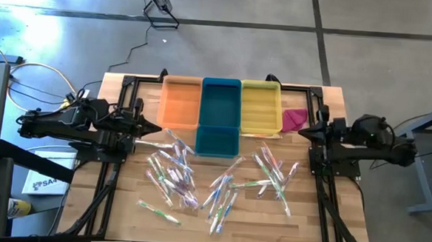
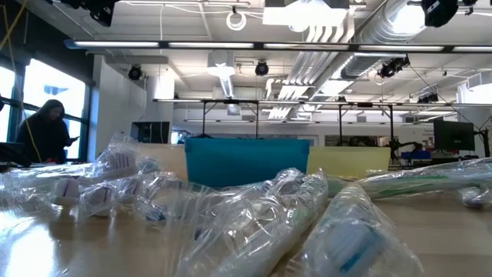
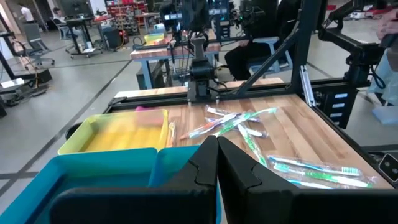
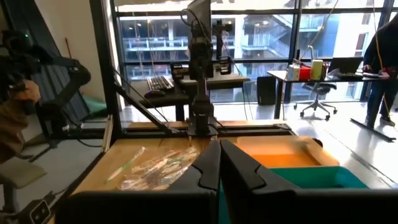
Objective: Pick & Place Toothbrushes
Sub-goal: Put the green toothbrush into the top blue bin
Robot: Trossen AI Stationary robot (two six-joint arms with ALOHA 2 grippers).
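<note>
The wooden tabletop (image 1: 123,205) carries everything. At its far edge three bins stand side by side: an orange bin (image 1: 180,103), a blue bin (image 1: 219,117) in the middle that reaches nearer to the front, and a yellow bin (image 1: 260,107). All three look empty. A pink cloth (image 1: 294,118) lies just beside the yellow bin.

The left arm rests at the left edge of the tabletop and the right arm at the right edge, both pointing inward. The left gripper (image 1: 150,128) is fully closed and holds nothing. The right gripper (image 1: 302,131) is also fully closed and holds nothing. Neither touches any object.

The toothbrushes (image 1: 220,182) lie scattered on the tabletop in front of the bins, in two loose groups, one toward the left (image 1: 170,174) and one toward the right (image 1: 272,172), with many crossing over each other. No toothbrush is in a bin yet.

I judge that each toothbrush is very light and stiff inside, but its clear wrapper is smooth and crinkly, so it can slip. A good place to hold is the middle of the handle, across its narrow width, choosing first one that lies alone at the edge of a group.
</note>
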